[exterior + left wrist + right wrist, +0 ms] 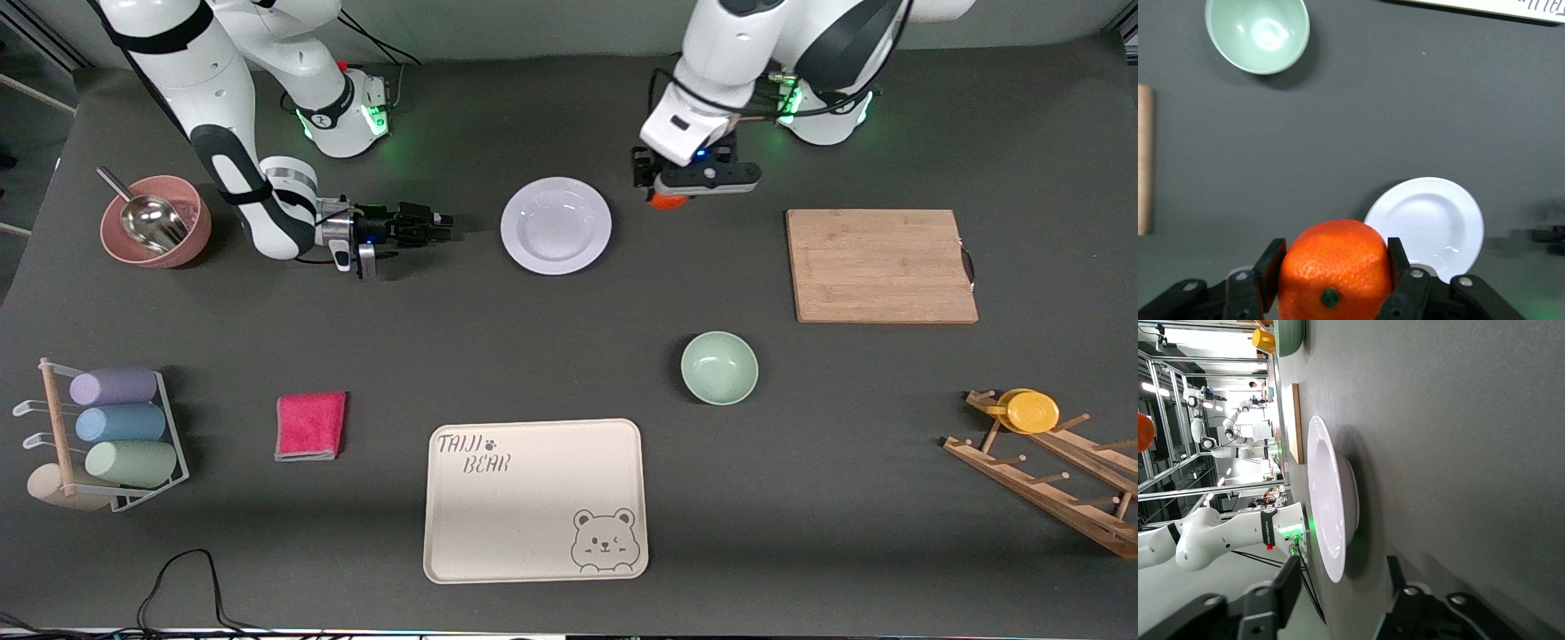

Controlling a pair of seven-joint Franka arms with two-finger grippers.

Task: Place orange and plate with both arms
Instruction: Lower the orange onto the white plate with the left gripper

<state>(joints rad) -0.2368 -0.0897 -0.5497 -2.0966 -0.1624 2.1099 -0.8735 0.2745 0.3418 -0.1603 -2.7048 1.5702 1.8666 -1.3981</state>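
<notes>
Pincer of the left arm (pixel 1331 280) is squeezing the orange (pixel 1333 267) across its middle, over the table (pixel 569 356) just beside the plate (pixel 556 225), toward the left arm's end. Firm, light, dimpled skin should be gripping well. Right pincer (pixel 1338 600) is lying low beside the plate with fingers apart, holding nothing. Glossy and stiff, the plate is probably best pinched at its rim. The right wrist view is showing that rim's raised edge; the front view is hiding most of the orange.
</notes>
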